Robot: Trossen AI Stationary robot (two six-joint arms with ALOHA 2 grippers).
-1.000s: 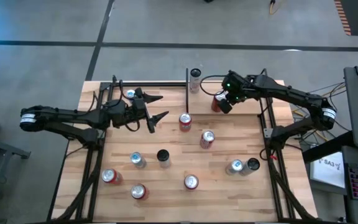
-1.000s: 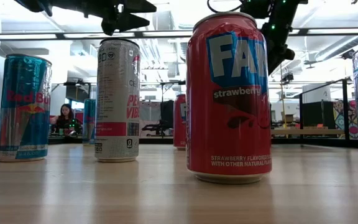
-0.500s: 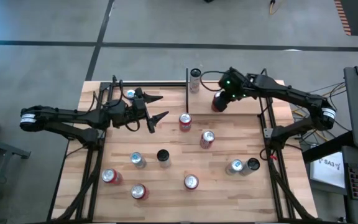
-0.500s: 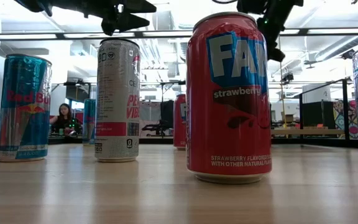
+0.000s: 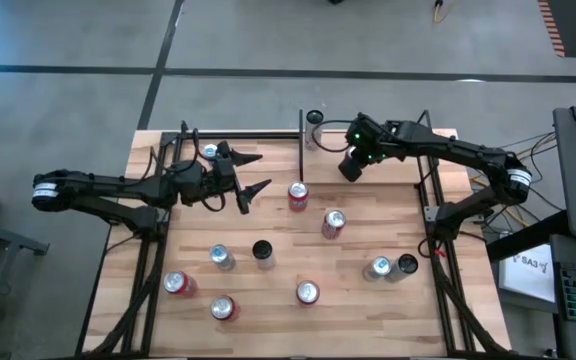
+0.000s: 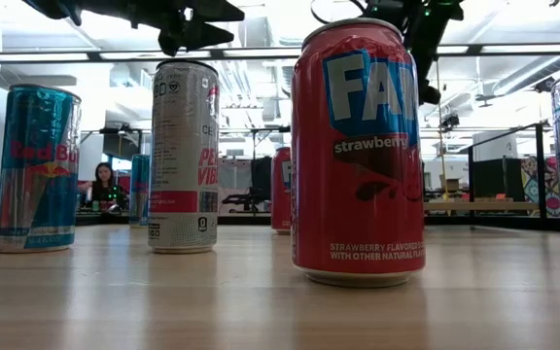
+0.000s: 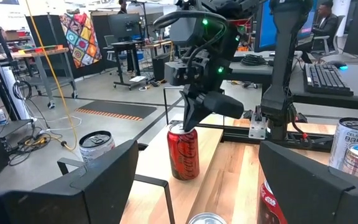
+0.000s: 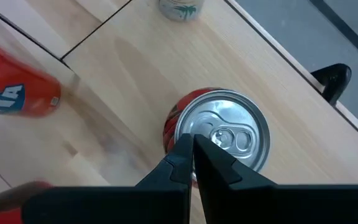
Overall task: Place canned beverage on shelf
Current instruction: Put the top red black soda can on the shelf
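Our right claw [image 5: 351, 166] hangs clenched and empty just above a red can [image 7: 183, 151] at the upper middle of the high view. With its fingers [image 8: 191, 163] pinched together over the lid, it grasps nothing; we judge it is poised to nudge or realign. The can stands upright on the raised wooden shelf, right of the black post. Our left claw [image 5: 251, 173] waits released over the tabletop, holding nothing.

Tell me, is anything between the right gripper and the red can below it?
Nothing: the right wrist view shows the shut right gripper directly over the red can, above its lid.
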